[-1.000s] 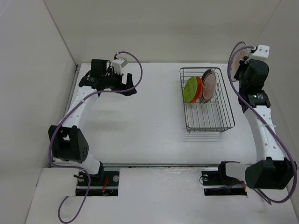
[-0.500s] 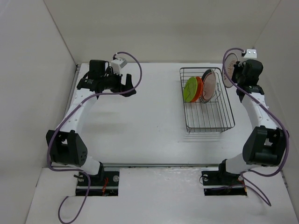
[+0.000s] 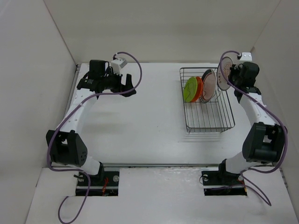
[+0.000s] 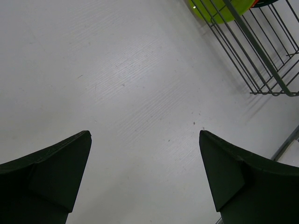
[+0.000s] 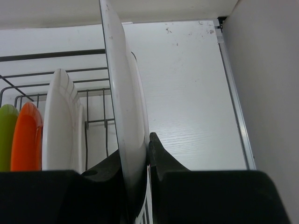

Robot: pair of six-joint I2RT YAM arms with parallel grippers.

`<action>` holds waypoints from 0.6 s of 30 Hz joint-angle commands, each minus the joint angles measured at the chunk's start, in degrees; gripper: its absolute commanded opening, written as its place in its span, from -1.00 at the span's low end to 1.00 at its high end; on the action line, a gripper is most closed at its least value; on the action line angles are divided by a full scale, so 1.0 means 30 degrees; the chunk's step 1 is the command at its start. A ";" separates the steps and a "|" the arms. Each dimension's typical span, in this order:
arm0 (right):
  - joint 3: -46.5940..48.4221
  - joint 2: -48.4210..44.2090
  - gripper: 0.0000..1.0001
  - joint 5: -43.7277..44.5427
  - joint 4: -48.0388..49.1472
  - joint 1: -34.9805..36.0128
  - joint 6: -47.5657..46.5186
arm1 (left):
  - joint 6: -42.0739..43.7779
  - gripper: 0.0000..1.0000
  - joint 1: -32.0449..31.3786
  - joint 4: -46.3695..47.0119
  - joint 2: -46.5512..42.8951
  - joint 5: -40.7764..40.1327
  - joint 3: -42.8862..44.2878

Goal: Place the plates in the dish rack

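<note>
Three plates [image 3: 198, 88] stand in the dish rack [image 3: 210, 129]; right claw [image 5: 135, 156] pinches a fourth plate [image 5: 126, 116] edge-on, its pattern hard to make out; left claw [image 4: 144, 135] gapes wide, only its fingertips [image 4: 56, 158] showing.

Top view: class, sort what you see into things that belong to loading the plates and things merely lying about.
Job: rack; green plate, orange plate and ringed plate standing in it; sunburst plate, clamped on edge by the right gripper.
Not the job: left gripper, open over the table; purple cables.
</note>
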 commanded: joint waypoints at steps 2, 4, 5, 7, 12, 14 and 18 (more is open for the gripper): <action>0.0308 0.0470 -1.00 -0.0373 0.1853 -0.0050 0.0222 | 0.0195 1.00 0.0009 0.0184 -0.0336 0.0399 0.0049; 0.0308 0.0677 -1.00 -0.0373 0.1853 -0.0050 0.0222 | 0.0195 1.00 0.0009 0.0184 -0.0336 0.0399 0.0049; 0.0308 0.0880 -1.00 -0.0547 0.1853 -0.0050 0.0222 | 0.0195 1.00 0.0009 0.0184 -0.0336 0.0399 0.0049; 0.0308 0.1058 -1.00 -0.0781 0.1853 -0.0050 0.0222 | 0.0195 1.00 0.0009 0.0184 -0.0336 0.0399 0.0049; 0.0134 0.1233 -0.83 -0.1222 0.1853 -0.0050 0.0222 | 0.0371 1.00 0.0009 0.0184 -0.0160 0.0399 0.0225; 0.0132 0.1233 -0.77 -0.1222 0.1853 -0.0050 0.0222 | 0.0371 1.00 0.0009 0.0184 0.0014 0.0573 0.0225; 0.0132 0.1233 -0.65 -0.1222 0.1853 -0.0050 0.0222 | 0.0371 1.00 0.0009 0.0008 0.0190 0.0574 0.0401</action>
